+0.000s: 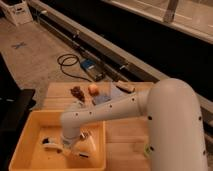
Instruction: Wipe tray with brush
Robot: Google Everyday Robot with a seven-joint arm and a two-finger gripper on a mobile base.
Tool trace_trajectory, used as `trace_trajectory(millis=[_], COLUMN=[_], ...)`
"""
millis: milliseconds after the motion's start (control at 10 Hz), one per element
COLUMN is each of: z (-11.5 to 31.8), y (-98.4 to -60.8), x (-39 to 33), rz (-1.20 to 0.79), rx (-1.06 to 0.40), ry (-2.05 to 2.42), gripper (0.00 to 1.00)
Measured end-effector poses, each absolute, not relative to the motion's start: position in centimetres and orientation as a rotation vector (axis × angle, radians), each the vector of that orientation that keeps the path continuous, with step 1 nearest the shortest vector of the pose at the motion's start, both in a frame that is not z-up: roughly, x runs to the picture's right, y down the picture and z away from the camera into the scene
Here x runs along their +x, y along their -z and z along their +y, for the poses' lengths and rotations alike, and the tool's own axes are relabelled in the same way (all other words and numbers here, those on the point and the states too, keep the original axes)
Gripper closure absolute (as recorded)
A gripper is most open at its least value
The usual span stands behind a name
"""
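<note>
Tray (22, 150) on wooden table (125, 145) (concrete floor (35, 55) behind), fingers (70, 145) closed on brush (50, 146) inside

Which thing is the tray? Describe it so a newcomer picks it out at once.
Start at the wooden table the white arm stretches over. At its front left corner sits the tray, with the gripper down inside it, shut. It is a big shallow yellow-orange bin with a raised rim, much larger than the small items at the table's far edge.

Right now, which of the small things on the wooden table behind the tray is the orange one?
The small orange block, lying between the dark brown lump and blue piece. The gripper is down in the tray.
</note>
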State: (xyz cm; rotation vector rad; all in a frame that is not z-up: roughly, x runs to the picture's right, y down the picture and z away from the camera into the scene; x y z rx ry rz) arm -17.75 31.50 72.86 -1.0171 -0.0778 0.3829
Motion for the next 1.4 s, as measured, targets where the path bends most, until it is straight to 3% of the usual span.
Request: trace_trajectory(millis=[600, 1000, 1400], z=[26.7, 26.2, 29.6], y=[-75.0, -75.4, -73.3], x=[-11.1, -16.3, -20.7], rz=[0.0, -0.062, -0.13], rx=[-0.947, -0.941, -0.982], ry=[-0.464, -0.398, -0.323], gripper=[1.0, 1.0, 1.0])
